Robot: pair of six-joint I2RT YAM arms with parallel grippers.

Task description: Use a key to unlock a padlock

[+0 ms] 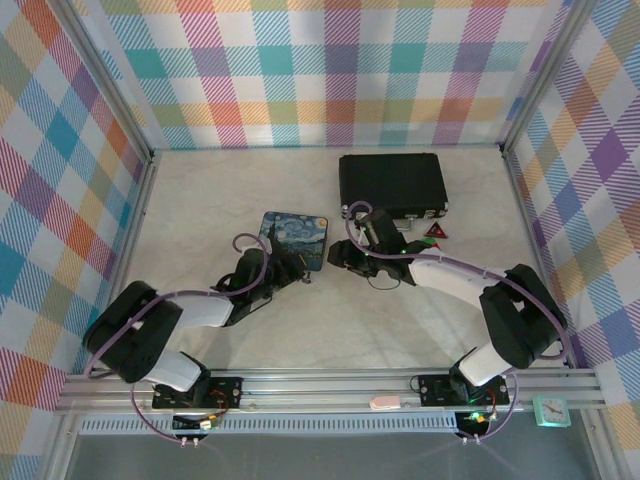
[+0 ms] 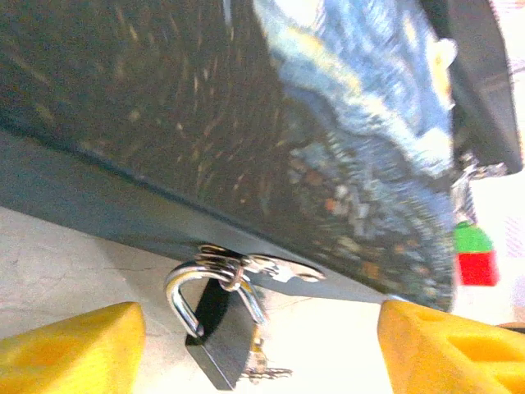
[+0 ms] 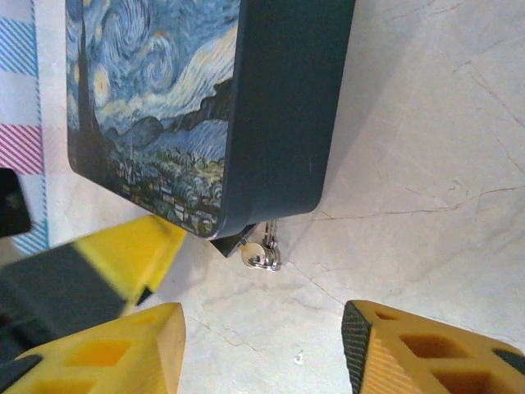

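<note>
tiny black padlock with silver loop point(image 2: 218, 338): touching the edge of the blue painted tin point(image 2: 205, 98) | thin silver key point(image 2: 267, 373): at the padlock's end away from the tin | left claw point(image 2: 258, 349): apart | right claw point(image 3: 262, 353): apart

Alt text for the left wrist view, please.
A black padlock is hooked by its silvery shackle through the clasp of a blue painted tin, a tiny key at its base. The left claw is open, its yellow fingers on either side.

My left gripper point(image 2: 261, 349) wears matt yellow plastic fingers point(image 2: 70, 345). The padlock point(image 2: 217, 345) is matt black with a glossy metal shackle point(image 2: 182, 294); the tin point(image 2: 246, 123) smooth, painted; the counter point(image 3: 426, 164) pale, veined, stone-look.
</note>
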